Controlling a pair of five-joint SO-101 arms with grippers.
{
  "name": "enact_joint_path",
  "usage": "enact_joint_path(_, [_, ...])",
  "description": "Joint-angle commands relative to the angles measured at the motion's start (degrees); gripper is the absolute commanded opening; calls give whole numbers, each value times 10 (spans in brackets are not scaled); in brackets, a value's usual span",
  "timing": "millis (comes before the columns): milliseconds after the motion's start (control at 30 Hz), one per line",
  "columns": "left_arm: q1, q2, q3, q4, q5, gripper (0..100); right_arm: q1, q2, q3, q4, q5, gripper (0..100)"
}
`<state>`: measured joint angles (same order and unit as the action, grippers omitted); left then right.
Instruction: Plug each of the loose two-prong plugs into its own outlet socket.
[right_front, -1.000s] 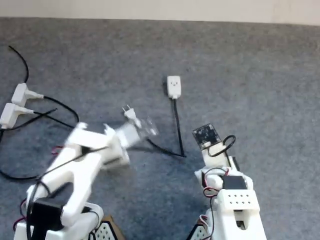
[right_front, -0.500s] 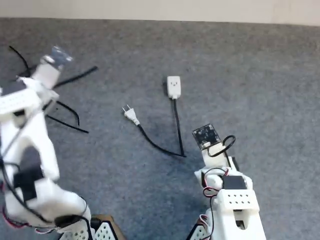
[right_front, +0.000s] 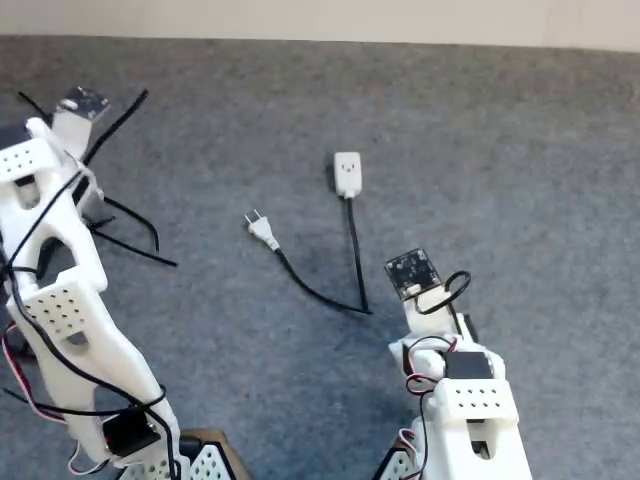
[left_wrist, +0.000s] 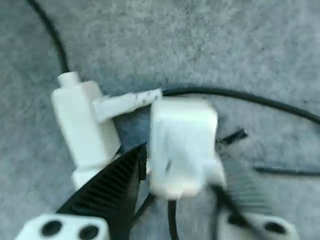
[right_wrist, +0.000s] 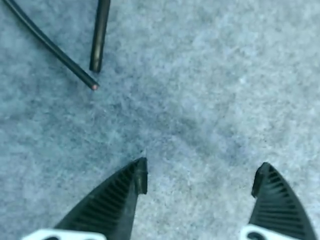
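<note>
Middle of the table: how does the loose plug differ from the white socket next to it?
The two-prong plug is slimmer and lies slanted, prongs toward the far left; the outlet socket is blockier and lies straight. The plug's cord curves, the socket's cord runs nearly straight. Both are white, on black cords, lying apart on the grey carpet.

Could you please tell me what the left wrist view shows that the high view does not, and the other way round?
Left wrist view, not high: a slim block and a broad block, both white, side by side.
High view, not left wrist: the socket, the loose plug, the left arm and the right arm.
Both: black cords on grey carpet.
</note>
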<state>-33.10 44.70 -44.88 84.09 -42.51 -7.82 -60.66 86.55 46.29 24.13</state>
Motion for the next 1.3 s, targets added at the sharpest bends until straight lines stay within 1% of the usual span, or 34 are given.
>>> enact_joint_path(0, [1, -7, -88, 85, 6, 348, -16, -8, -3, -11, 4, 320])
enact_joint_path(100, [10, -7, -151, 142, 6, 351, -16, -8, -3, -11, 4, 320])
enact_joint_path(200, [17, -7, -188, 165, 12, 351, -16, -8, -3, -11, 4, 320])
enact_joint_path(300, [24, -8, -203, 166, 61, 351, -16, -8, -3, -11, 4, 320])
enact_joint_path(433, [62, -8, -211, 168, 113, 351, -16, -8, -3, -11, 4, 320])
enact_joint_path(500, [87, -8, -207, 169, 156, 351, -16, -8, -3, -11, 4, 320])
enact_joint_path(633, [148, -15, -167, 171, 257, 351, -16, -8, -3, -11, -11, 320])
enact_joint_path(800, [245, -93, -53, 171, 322, 351, -16, -8, -7, -11, -27, 320])
enact_joint_path(867, [269, -132, -19, 169, 355, 351, -15, -8, -8, -11, -27, 320])
enact_joint_path(967, [275, -180, 22, 169, 408, 351, -15, -5, -39, -7, -27, 320])
enact_joint_path(1033, [263, -204, 59, 169, 427, 351, -16, -4, -76, 17, -27, 320])
enact_joint_path(1100, [249, -218, 99, 168, 429, 351, -17, -3, -131, 58, -33, 320])
enact_joint_path(1200, [217, -227, 148, 168, 426, 351, -18, 7, -236, 120, -74, 320])
enact_joint_path(1267, [191, -227, 173, 168, 425, 351, -32, 36, -305, 148, -98, 320])
